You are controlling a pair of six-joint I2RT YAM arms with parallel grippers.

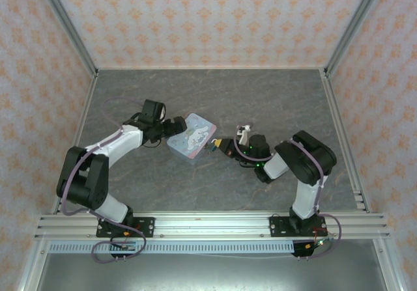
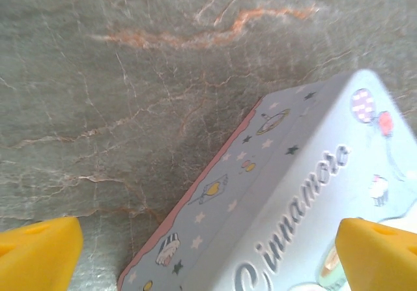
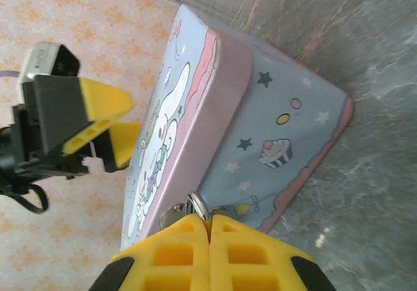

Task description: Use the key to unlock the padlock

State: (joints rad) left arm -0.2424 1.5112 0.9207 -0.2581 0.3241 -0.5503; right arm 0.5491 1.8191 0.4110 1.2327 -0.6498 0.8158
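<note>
Yellow-tipped R gripper (image 3: 209,222) was shut, a silvery piece (image 3: 195,205) (key or shackle, not resolvable) at its tips against the tin's (image 3: 280,122) lid edge; padlock judged to be there, too small to tell. L gripper (image 2: 208,252) stood wide astride the tin's opposite end. Steadying the tin before any turning seemed best, w/ bare table (image 3: 378,76) round the tin for approach.

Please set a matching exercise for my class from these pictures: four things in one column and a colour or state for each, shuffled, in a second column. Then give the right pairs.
Column A
1. left gripper
2. right gripper
3. tin
4. table

Column B
a. pale blue with a cartoon print
b. yellow fingers pressed together
c. grey, veined like marble
d. yellow fingers spread wide apart

Pairs: 1-d; 2-b; 3-a; 4-c
</note>
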